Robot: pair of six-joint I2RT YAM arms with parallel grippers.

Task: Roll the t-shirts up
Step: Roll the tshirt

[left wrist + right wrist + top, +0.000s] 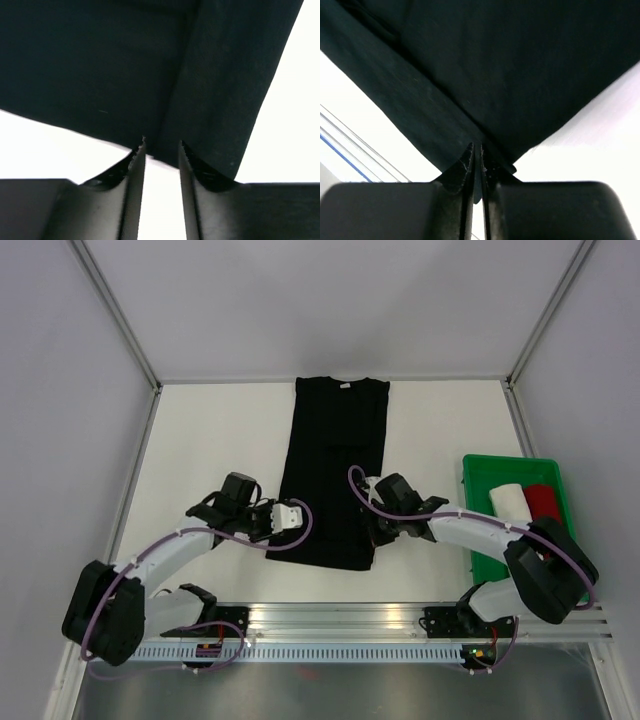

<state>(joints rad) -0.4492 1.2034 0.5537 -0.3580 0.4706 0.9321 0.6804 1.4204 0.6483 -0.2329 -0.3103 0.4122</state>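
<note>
Both near corners of the black t-shirt point(333, 475), folded long on the counter point(220, 440), should lift together for an even first roll: the right end effector point(476, 152) is pinched nearly closed on its corner, the left end effector point(161, 150) narrowly parted at the hem.

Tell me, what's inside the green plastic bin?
Inside the green plastic bin lie a white cloth roll and a red cloth roll, side by side. The right arm hides the bin's near corner.
</note>
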